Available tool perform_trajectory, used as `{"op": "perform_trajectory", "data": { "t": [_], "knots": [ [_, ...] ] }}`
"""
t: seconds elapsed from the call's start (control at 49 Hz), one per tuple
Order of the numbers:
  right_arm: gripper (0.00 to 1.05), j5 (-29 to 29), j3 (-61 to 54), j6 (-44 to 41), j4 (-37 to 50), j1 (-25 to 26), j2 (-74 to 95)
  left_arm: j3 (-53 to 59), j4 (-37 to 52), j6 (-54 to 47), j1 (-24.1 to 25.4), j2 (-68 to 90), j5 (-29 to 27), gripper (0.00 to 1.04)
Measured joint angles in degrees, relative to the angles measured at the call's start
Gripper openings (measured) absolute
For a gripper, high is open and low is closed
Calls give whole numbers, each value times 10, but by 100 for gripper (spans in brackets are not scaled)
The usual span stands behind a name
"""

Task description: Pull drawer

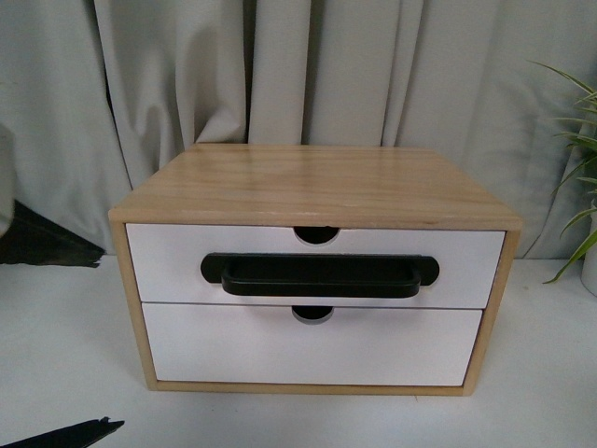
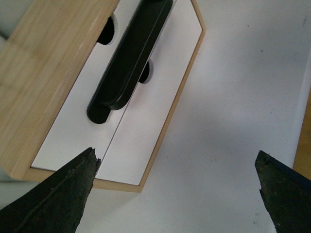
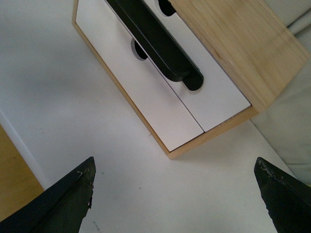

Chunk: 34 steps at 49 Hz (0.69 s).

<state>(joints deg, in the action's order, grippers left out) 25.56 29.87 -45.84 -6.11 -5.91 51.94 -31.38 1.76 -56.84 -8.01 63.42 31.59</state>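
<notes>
A light-wood cabinet (image 1: 317,182) stands on the white table. Its upper drawer (image 1: 168,263) has a white front, a long black bar handle (image 1: 320,275) and a half-round notch (image 1: 317,233) in its upper edge; it sits flush with the cabinet. The same handle (image 2: 129,63) shows in the left wrist view and, as handle (image 3: 158,41), in the right wrist view. My left gripper (image 2: 177,167) is open over bare table, short of the cabinet's lower corner. My right gripper (image 3: 175,174) is open too, apart from the cabinet. A dark tip of the left arm (image 1: 70,434) shows low in the front view.
Below sits a plain white drawer (image 1: 312,345) without a handle. Grey curtains (image 1: 187,65) hang behind. A green plant (image 1: 583,159) stands at the far right. A dark shape (image 1: 42,238) lies at the left. A wooden edge (image 3: 14,165) borders the table.
</notes>
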Motion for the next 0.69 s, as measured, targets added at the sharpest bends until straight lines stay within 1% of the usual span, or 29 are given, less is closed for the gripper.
{"op": "perform_trajectory", "data": {
  "t": [0.122,0.245,0.469,0.571,0.694],
  "knots": [
    [96,-1,30,-38,-14,-16,43,-53,-56,-52,-12,36,0,98],
    [96,-6,50,-80,-20,-28,84,-106,-104,-100,-31,74,-22,98],
    [96,2,91,-137,-20,-37,161,-172,-141,-140,-66,137,-44,98],
    [96,2,109,-162,-21,-43,190,-194,-140,-149,-85,169,-73,98],
    [96,-2,120,-175,-19,-54,213,-210,-142,-151,-100,200,-89,98]
  ]
}}
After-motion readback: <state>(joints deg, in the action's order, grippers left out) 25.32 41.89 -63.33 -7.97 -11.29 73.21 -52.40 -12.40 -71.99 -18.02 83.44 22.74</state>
